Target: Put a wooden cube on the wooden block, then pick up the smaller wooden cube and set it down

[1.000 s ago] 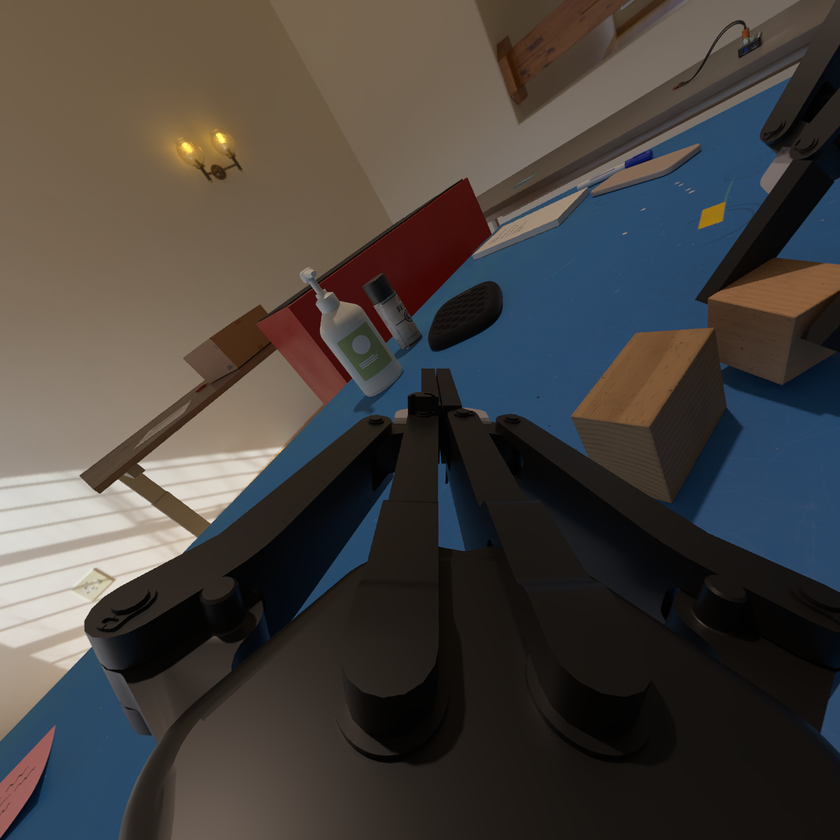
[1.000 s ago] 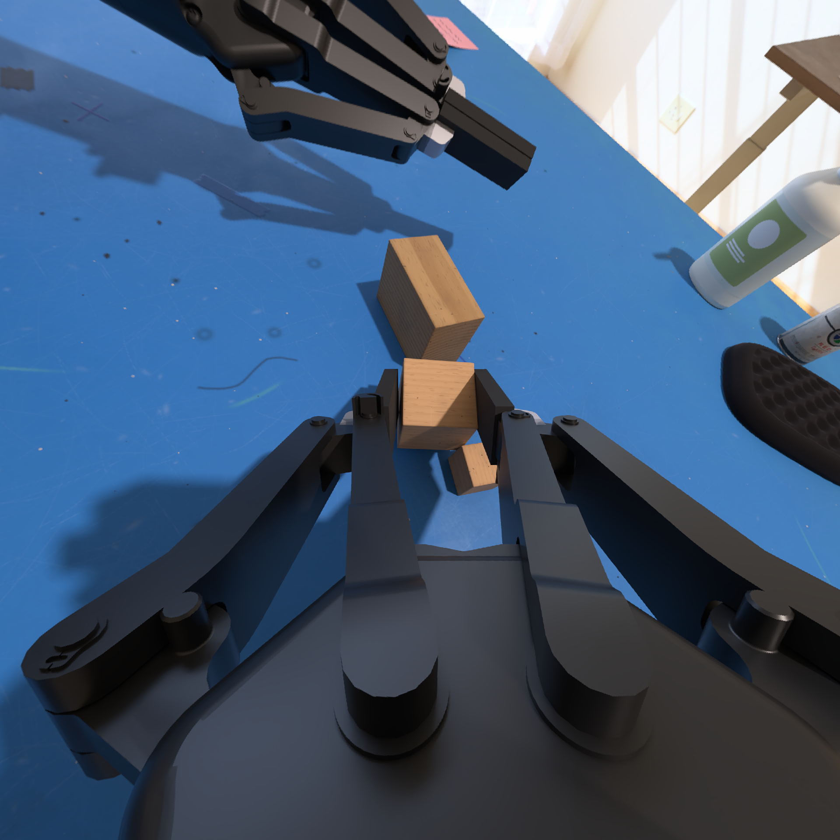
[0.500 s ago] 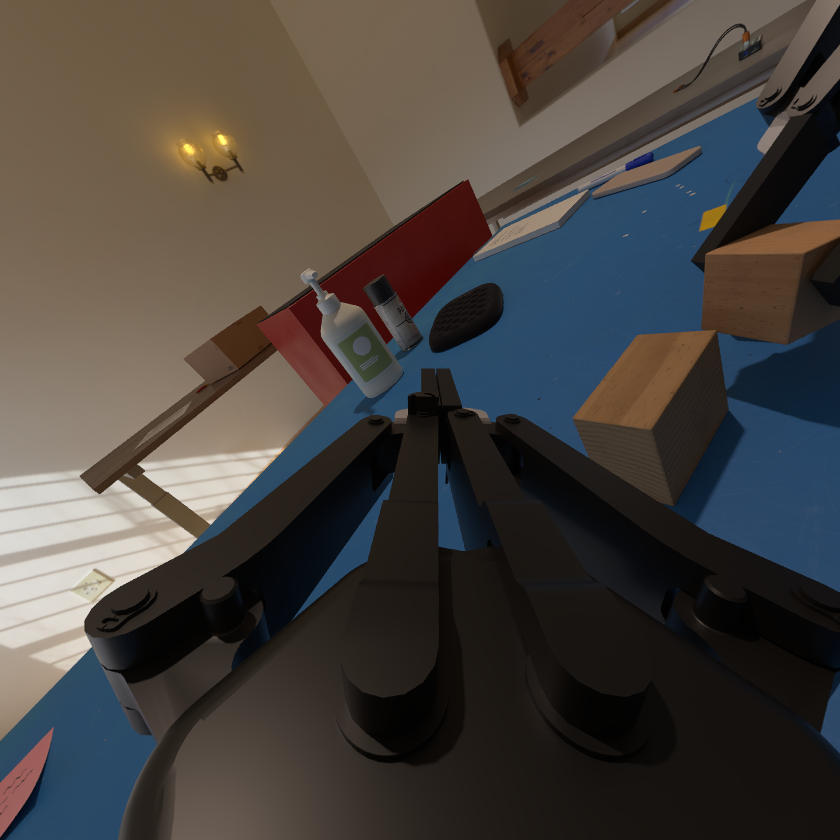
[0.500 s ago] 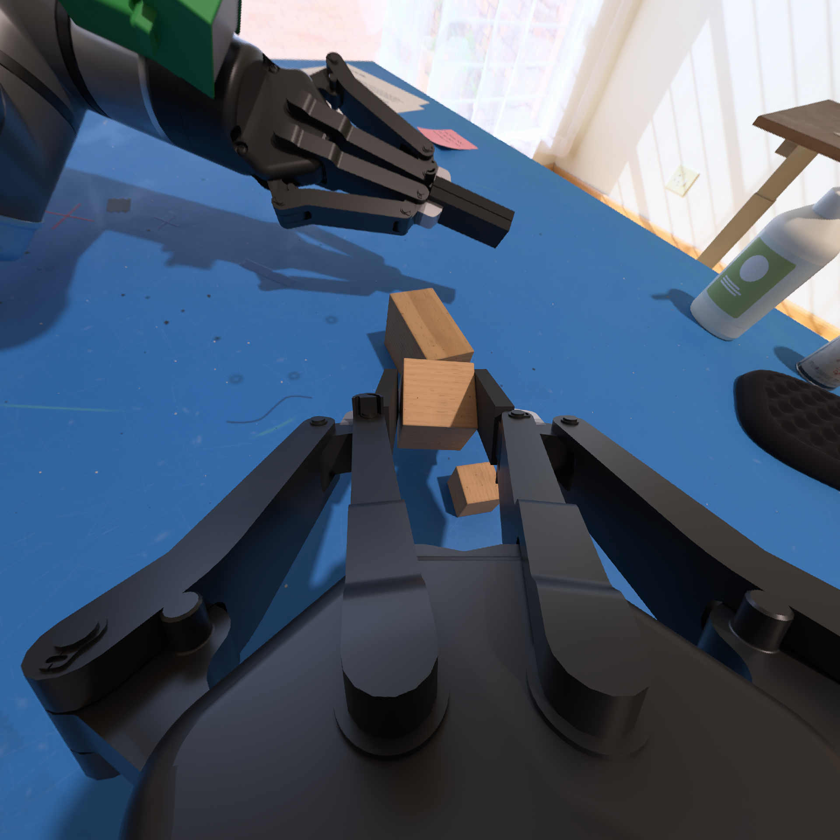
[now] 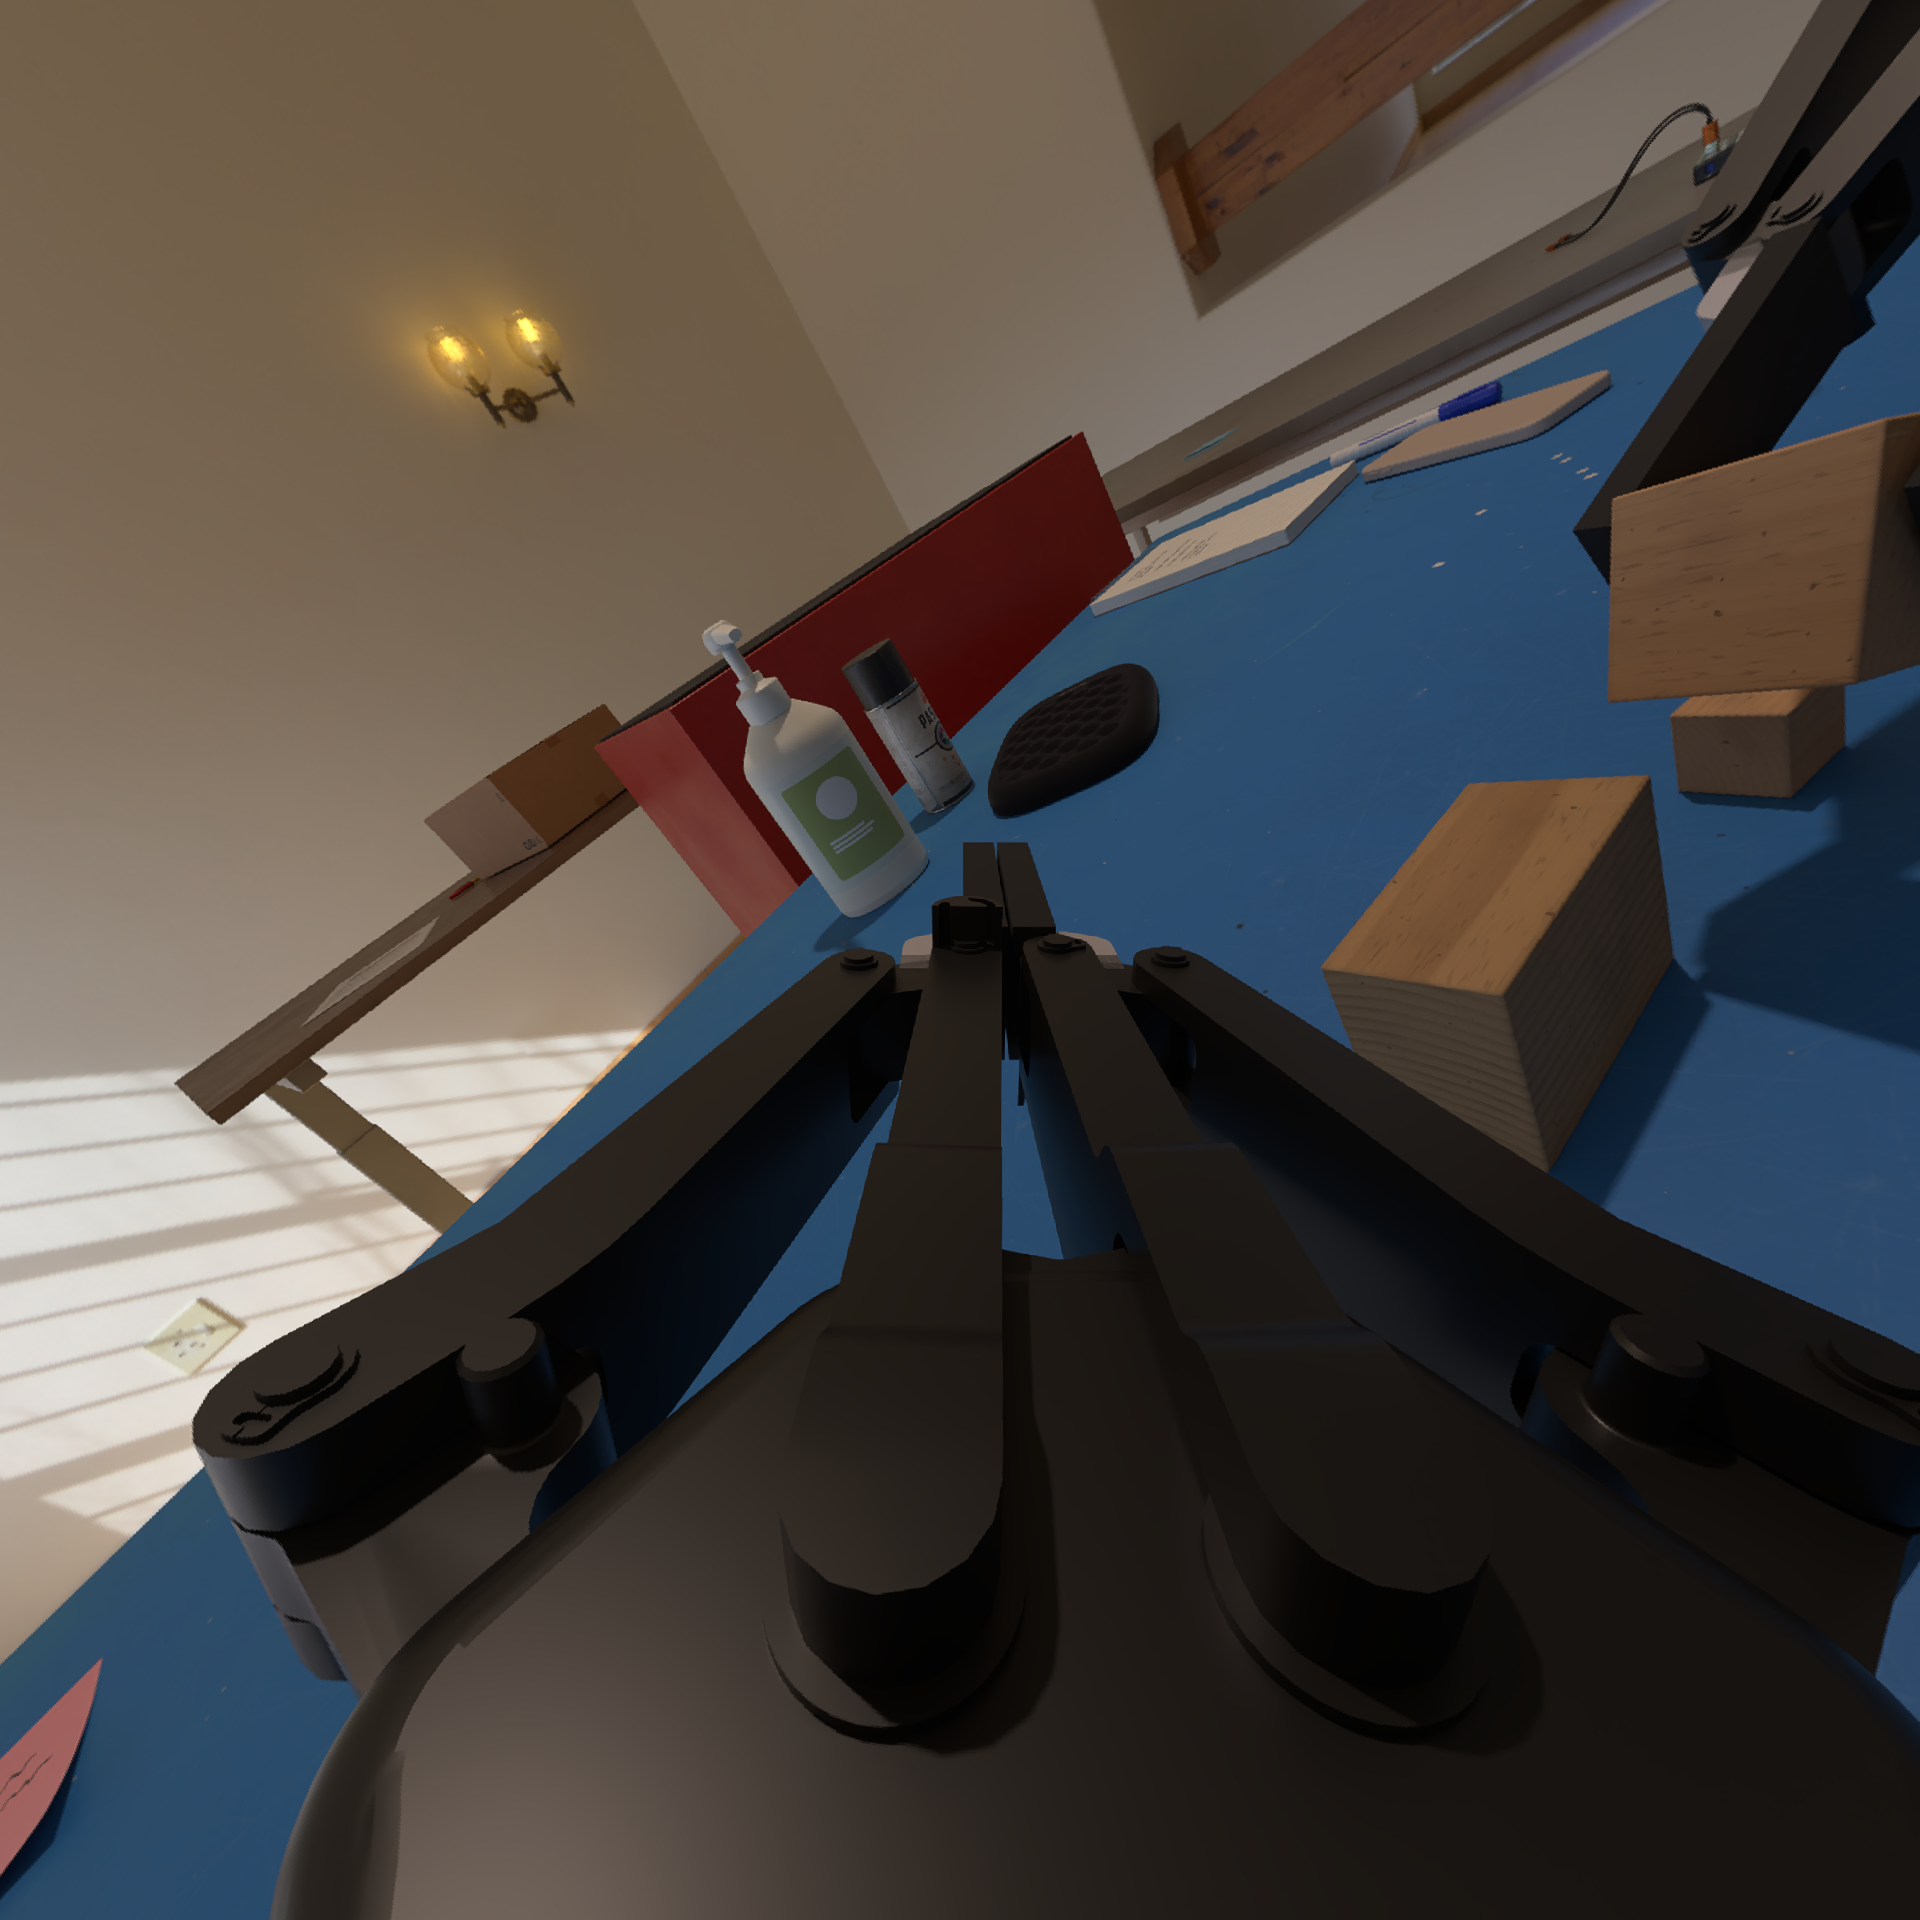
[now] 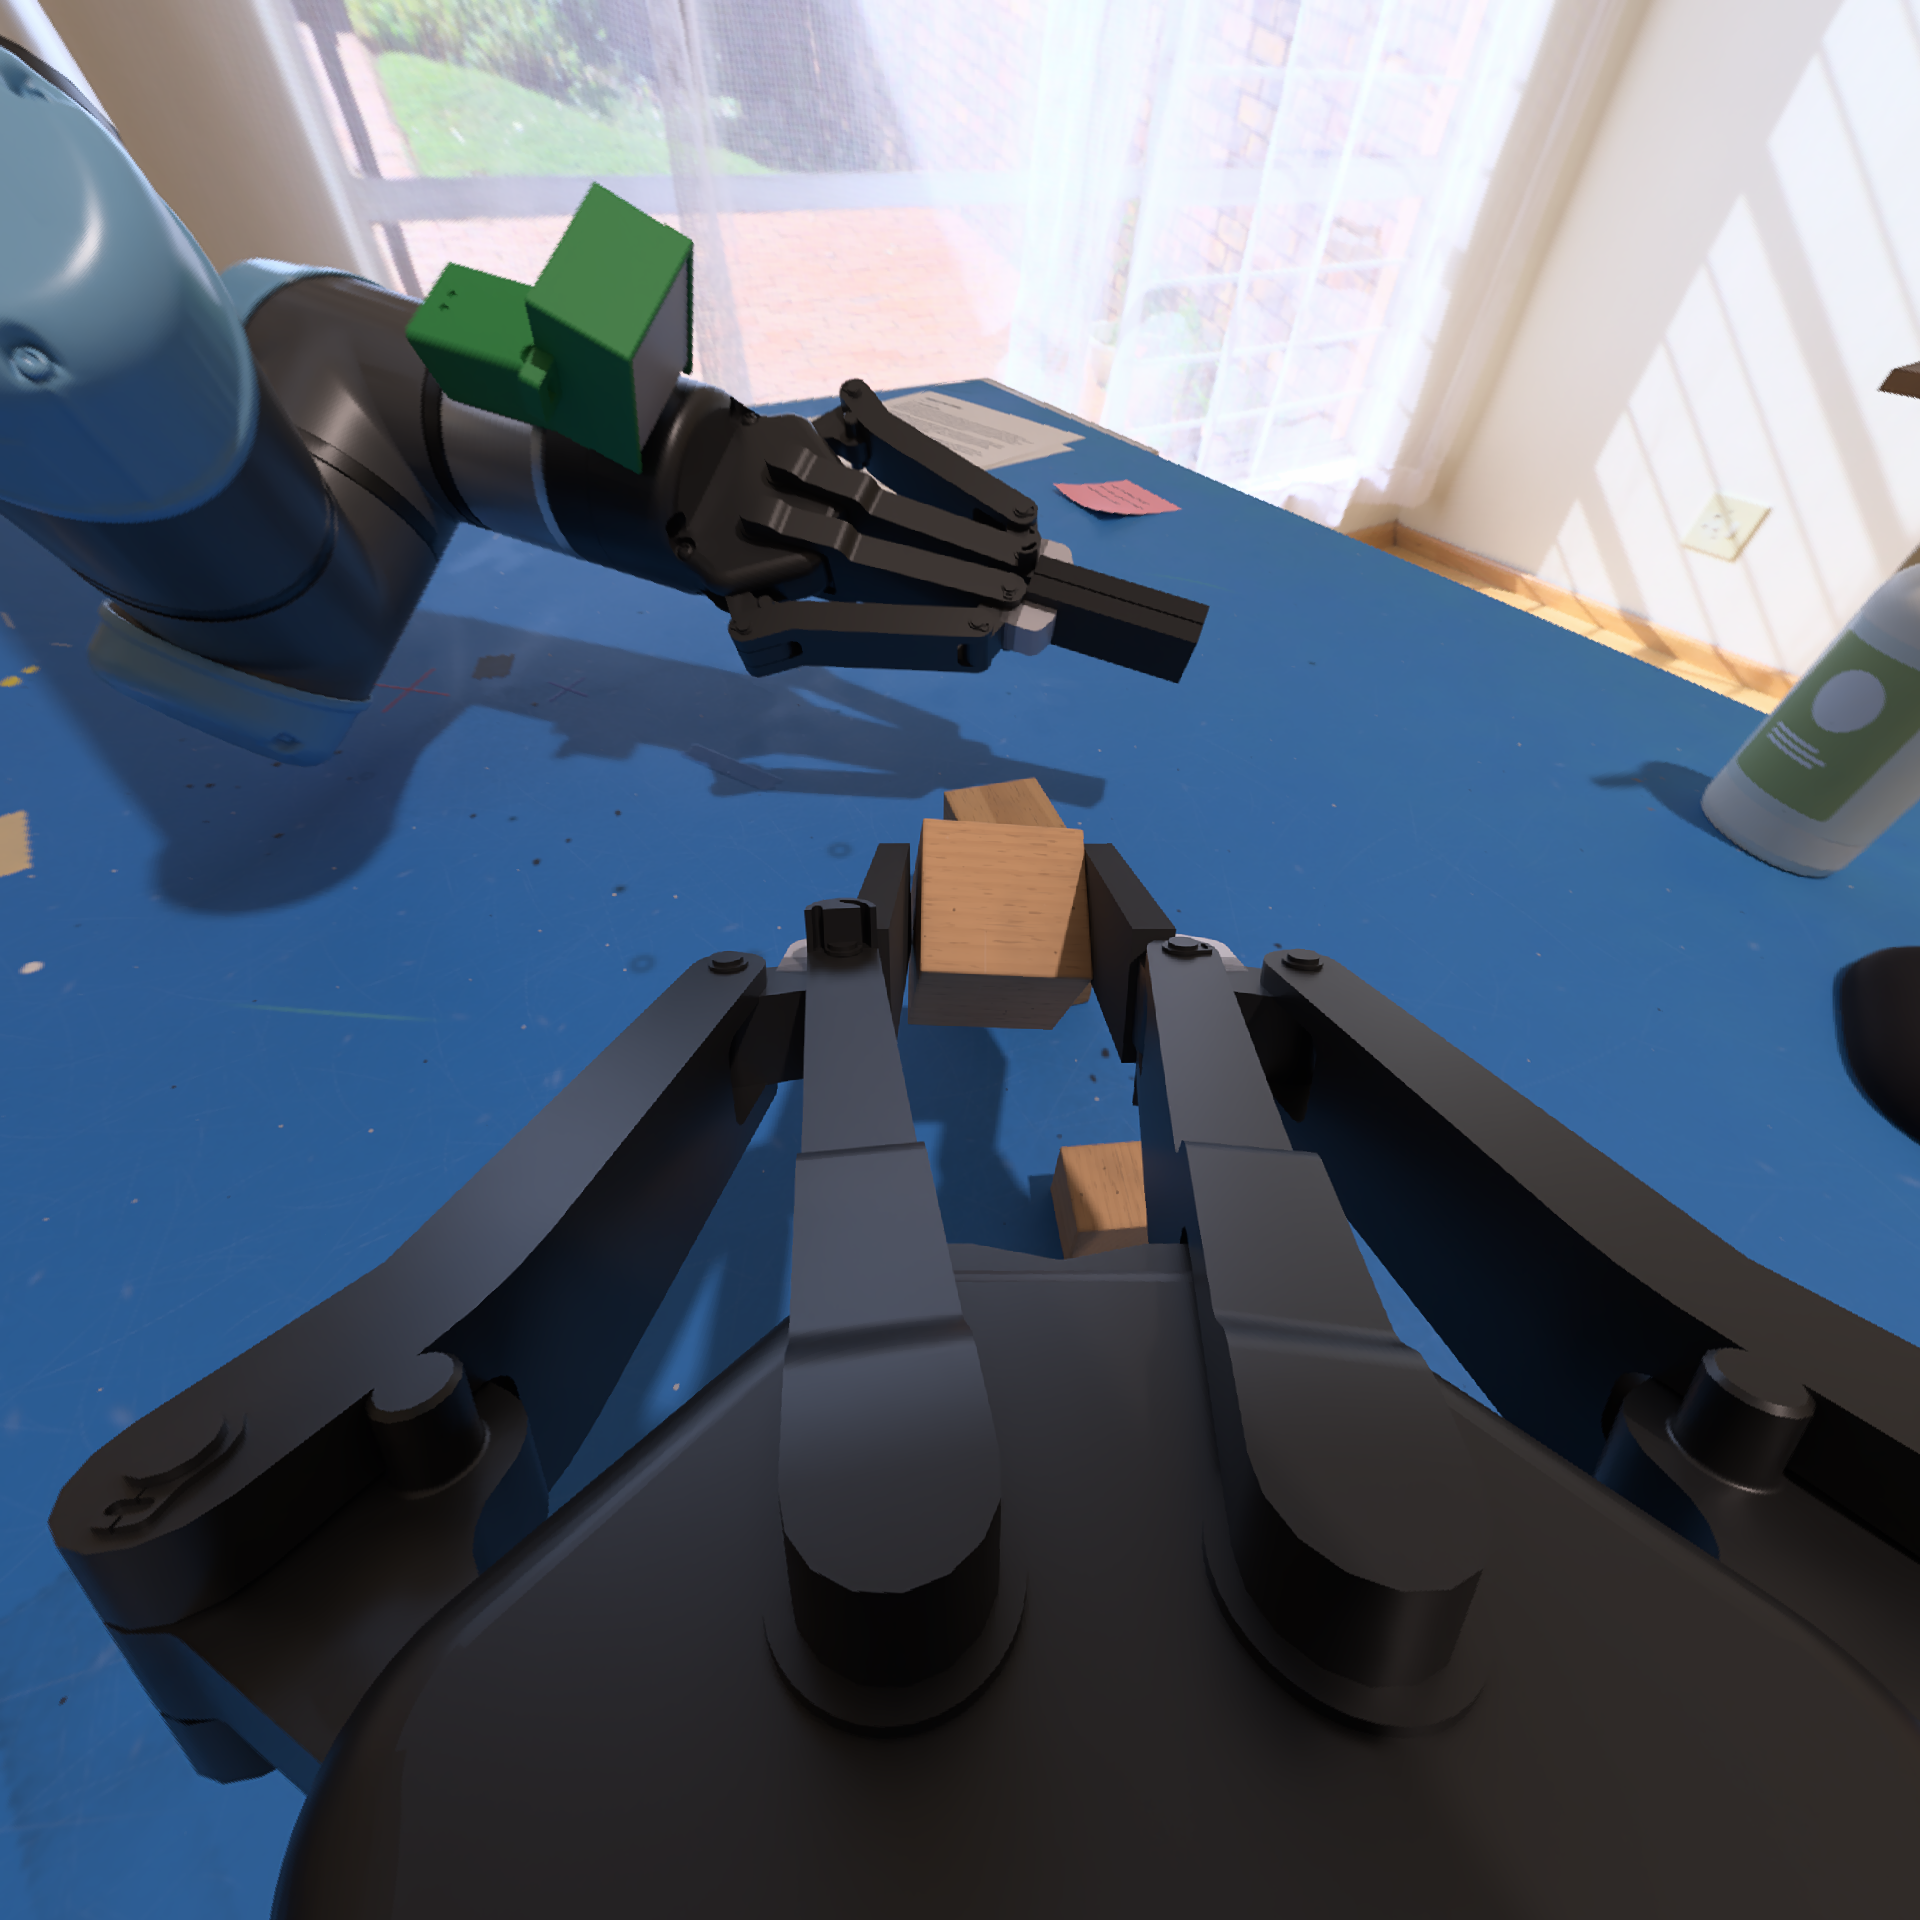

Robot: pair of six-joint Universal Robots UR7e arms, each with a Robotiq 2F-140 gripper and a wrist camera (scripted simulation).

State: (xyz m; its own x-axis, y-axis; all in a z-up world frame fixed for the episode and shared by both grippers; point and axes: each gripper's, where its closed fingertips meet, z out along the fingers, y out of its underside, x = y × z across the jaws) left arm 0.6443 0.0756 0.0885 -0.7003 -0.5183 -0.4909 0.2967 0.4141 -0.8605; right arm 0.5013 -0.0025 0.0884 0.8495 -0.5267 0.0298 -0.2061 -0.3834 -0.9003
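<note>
We are holding a wooden cube [image 6: 995, 914] between the jaws of the right gripper [image 6: 997, 935], and it is now clearly above the blue counter [image 6: 312, 1039]; a second ago it was still low beside the smaller wooden cube [image 6: 1101, 1195]. So the lift is done, and we are judging that carrying it over the wooden block [image 5: 1507, 956] comes next. The left gripper [image 5: 1000, 883] is waiting with its jaws pressed together, holding nothing.

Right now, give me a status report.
Right tool shut on cube, lifted. Left tool shut, empty. Block and small cube on table. Path clear.
</note>
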